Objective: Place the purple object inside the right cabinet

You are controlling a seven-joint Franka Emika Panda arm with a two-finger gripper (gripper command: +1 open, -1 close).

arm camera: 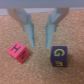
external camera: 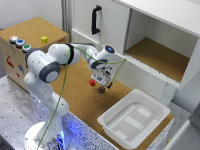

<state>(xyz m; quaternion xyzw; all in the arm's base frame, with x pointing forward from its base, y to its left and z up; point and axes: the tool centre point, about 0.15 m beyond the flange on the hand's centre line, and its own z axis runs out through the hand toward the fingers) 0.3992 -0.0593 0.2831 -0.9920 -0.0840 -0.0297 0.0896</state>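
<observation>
Currently we hover over the cork surface (external camera: 80,100), fingers (arm camera: 48,33) narrowly parted and empty. Purple cube (arm camera: 58,56) sits just off their line, beside pink cube (arm camera: 18,50); right cabinet (external camera: 160,57) awaits.

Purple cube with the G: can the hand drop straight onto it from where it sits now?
Probably not straight down: the hand hangs open over bare cork, between the purple cube and pink cube. A small sideways shift looks unobstructed.

Your exterior view looks down from above, well back, across the arm (external camera: 50,65) toward the right cabinet (external camera: 160,55). Your wrist view faces straight down, close over the cork floor (arm camera: 42,72), which both views share.
</observation>
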